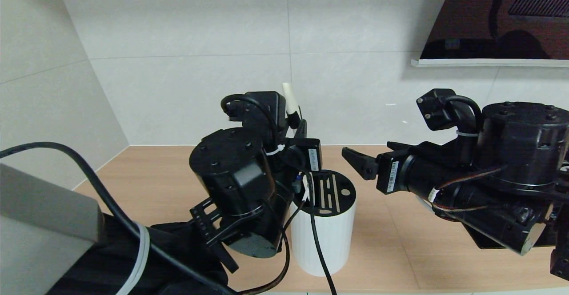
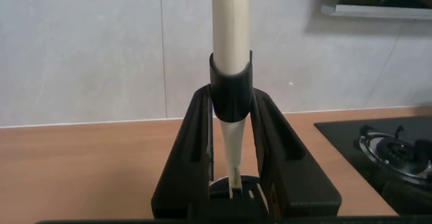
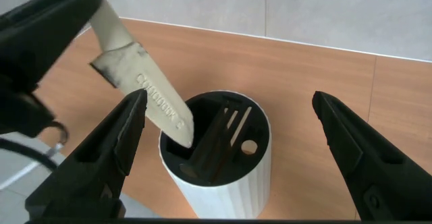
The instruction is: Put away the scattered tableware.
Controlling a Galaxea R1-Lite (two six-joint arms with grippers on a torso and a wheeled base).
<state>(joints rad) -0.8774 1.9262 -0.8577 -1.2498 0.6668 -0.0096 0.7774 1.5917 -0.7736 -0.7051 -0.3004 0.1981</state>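
One hazard | left tool [image 2: 233, 109] grips cream-handled white knife [image 3: 145, 82] | right tool [image 3: 228, 97] wide, empty | misaligned tip may jam, toppling white ribbed slotted holder [image 1: 322, 237]

You are looking at a cream knife [image 3: 145, 96] banded in black near its blade, a white ribbed holder [image 1: 324, 237] showing a black slotted top, a counter [image 1: 400, 241] showing pale wood grain, and a wall [image 1: 200, 41] showing light grey tiles.
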